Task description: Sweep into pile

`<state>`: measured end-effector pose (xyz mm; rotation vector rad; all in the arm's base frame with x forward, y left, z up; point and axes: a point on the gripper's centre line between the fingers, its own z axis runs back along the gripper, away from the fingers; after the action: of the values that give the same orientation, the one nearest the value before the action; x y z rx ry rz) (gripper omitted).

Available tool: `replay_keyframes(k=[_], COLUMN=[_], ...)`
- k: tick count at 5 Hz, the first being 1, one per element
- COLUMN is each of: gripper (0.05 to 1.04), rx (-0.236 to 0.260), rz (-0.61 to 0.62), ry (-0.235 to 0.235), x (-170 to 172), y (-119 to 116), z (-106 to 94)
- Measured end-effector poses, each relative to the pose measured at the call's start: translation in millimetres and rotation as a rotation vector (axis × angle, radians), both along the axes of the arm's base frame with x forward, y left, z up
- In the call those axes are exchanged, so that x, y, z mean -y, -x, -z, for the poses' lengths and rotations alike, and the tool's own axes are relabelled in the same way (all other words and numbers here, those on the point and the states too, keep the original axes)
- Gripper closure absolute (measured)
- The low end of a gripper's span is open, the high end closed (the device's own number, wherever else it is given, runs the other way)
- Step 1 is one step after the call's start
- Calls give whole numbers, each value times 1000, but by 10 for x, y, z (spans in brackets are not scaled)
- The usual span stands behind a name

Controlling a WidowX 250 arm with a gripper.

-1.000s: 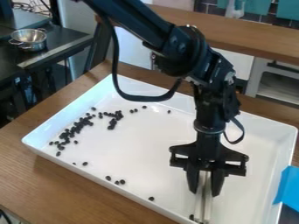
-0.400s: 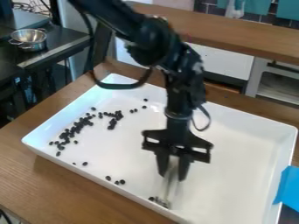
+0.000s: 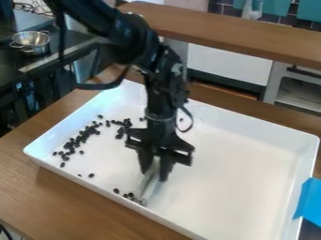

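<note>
At seven o'clock in the tray (image 3: 251, 178), my gripper (image 3: 155, 172) pinches a pale blade (image 3: 148, 184), parted just its width, beside some beans (image 3: 130, 194); more lie toward ten.

1. The small pellets (image 3: 78, 139) are black.
2. The tray (image 3: 238, 183) is plain white.
3. The gripper (image 3: 154, 176) is black.
4. The tool (image 3: 148, 186) is pale grey.
5. The tape (image 3: 307, 199) is bright blue.
6. The table (image 3: 56, 201) is brown, wood-grained.

bent arm (image 3: 147, 47); gripper (image 3: 155, 176) hangs down, clamped
</note>
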<state>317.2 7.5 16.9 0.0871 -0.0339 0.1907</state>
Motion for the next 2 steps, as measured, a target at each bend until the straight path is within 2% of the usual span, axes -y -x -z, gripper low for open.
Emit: replay_keyframes(k=[2], gripper=[709], rx=[24], rz=[52], ry=[-55], x=[-352], y=[171], z=[-5])
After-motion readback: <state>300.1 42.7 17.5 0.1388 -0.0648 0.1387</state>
